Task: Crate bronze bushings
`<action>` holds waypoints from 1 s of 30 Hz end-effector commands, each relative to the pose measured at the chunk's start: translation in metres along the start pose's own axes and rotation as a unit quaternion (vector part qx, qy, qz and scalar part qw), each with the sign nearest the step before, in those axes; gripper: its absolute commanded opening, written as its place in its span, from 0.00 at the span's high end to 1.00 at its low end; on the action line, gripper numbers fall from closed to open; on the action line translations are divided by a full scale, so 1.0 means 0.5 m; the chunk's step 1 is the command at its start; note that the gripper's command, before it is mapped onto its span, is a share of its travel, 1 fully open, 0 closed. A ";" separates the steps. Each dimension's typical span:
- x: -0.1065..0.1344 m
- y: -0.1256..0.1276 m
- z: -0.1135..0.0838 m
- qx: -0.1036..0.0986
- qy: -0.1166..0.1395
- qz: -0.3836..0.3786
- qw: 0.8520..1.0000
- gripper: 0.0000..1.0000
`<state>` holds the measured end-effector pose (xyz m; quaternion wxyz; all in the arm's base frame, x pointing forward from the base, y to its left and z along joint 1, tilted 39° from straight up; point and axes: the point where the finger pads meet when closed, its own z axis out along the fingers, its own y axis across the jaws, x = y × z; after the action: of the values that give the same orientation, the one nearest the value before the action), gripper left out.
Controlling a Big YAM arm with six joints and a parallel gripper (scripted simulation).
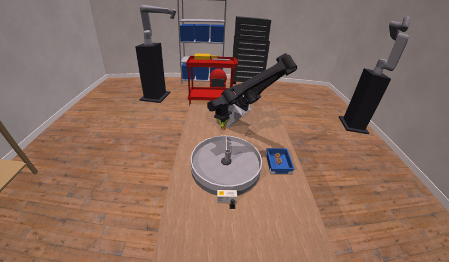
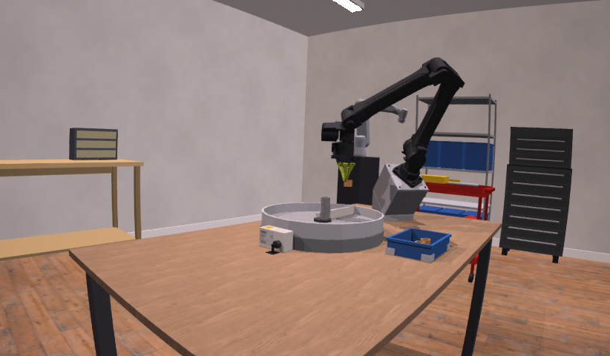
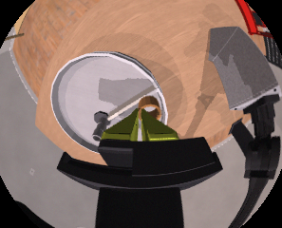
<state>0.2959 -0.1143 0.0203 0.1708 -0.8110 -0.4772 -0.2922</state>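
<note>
My gripper (image 1: pixel 223 126) (image 2: pixel 345 179) (image 3: pixel 140 111) is shut, its yellow-green fingertips pinching the wall of a bronze bushing (image 1: pixel 223 128) (image 2: pixel 348 183) (image 3: pixel 148 100). The bushing hangs in the air over the back part of the turning table (image 1: pixel 200 185) (image 2: pixel 339 231) (image 3: pixel 79 95), on the arm-base side and above rim height. Two bronze bushings lie close together inside the blue crate (image 1: pixel 280 171) (image 2: pixel 410 248), right of the turning table in the top view. I can make out no other bronze bushing and no separate steel bushing on the turning table; the far floor is partly hidden by its wall in the exterior view.
A grey post (image 1: pixel 228 155) (image 2: pixel 325 207) (image 3: pixel 98 129) stands at the turning table's middle. A pale bar (image 1: pixel 225 143) (image 2: pixel 346 212) (image 3: pixel 126 105) runs from near it to the rim on the arm side. A white box (image 1: pixel 226 196) (image 2: pixel 272 238) with a black knob stands at the front of the turning table.
</note>
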 end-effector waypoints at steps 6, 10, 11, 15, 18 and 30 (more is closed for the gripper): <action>0.001 0.039 -0.049 -0.026 -0.008 -0.020 0.999 1.00; 0.000 0.043 -0.049 -0.029 -0.009 -0.021 0.999 1.00; 0.000 0.043 -0.049 -0.029 -0.009 -0.020 0.999 1.00; 0.000 0.043 -0.049 -0.029 -0.009 -0.020 0.999 1.00; 0.000 0.043 -0.049 -0.029 -0.009 -0.020 0.999 1.00; 0.000 0.043 -0.049 -0.029 -0.009 -0.020 0.999 1.00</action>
<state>0.2931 -0.1140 0.0219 0.1729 -0.8074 -0.4827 -0.2919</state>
